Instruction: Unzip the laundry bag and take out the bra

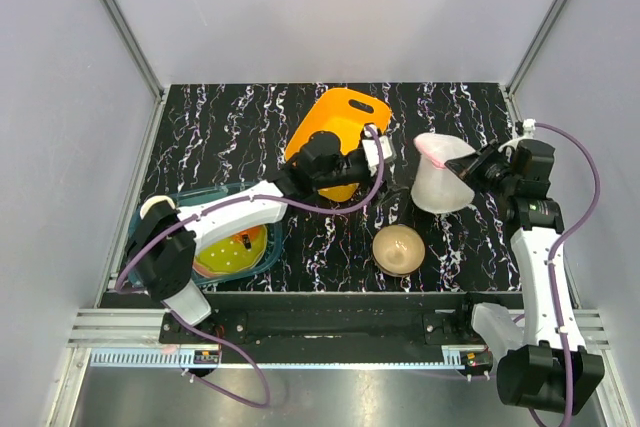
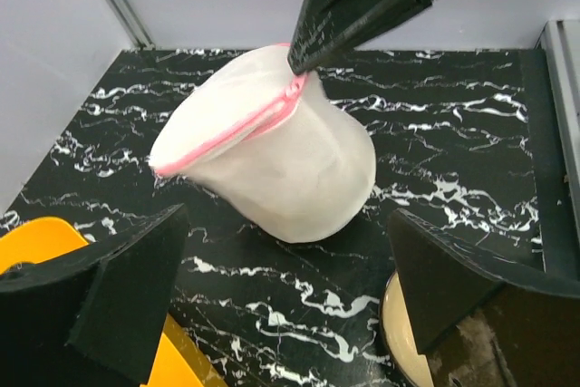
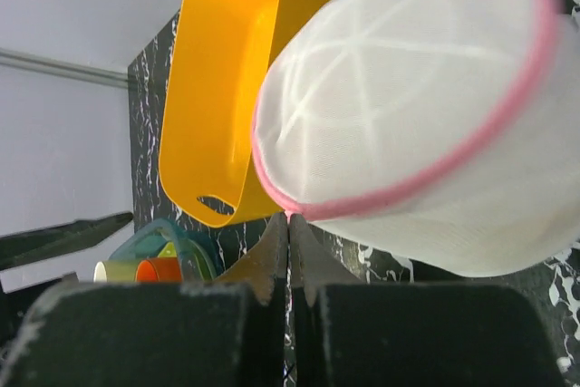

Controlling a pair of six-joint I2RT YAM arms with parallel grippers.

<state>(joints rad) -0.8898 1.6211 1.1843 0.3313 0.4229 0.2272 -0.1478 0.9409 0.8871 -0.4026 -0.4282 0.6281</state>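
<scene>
The laundry bag (image 1: 440, 181), a white mesh dome with pink zipper trim, hangs tilted from my right gripper above the black marbled table at the right. My right gripper (image 3: 289, 217) is shut on the pink trim at the bag's rim, and its dark fingers (image 2: 355, 8) come down onto the trim in the left wrist view. My left gripper (image 2: 286, 260) is open just left of the laundry bag (image 2: 283, 168), with only table between its fingers. In the right wrist view the laundry bag (image 3: 408, 106) fills the upper right. The bra is hidden.
An orange plastic basket (image 1: 335, 127) lies under the left forearm, behind the left gripper. A tan bowl (image 1: 398, 248) sits on the table in front of the bag. A teal tub (image 1: 262, 255) holding coloured cups stands at the near left.
</scene>
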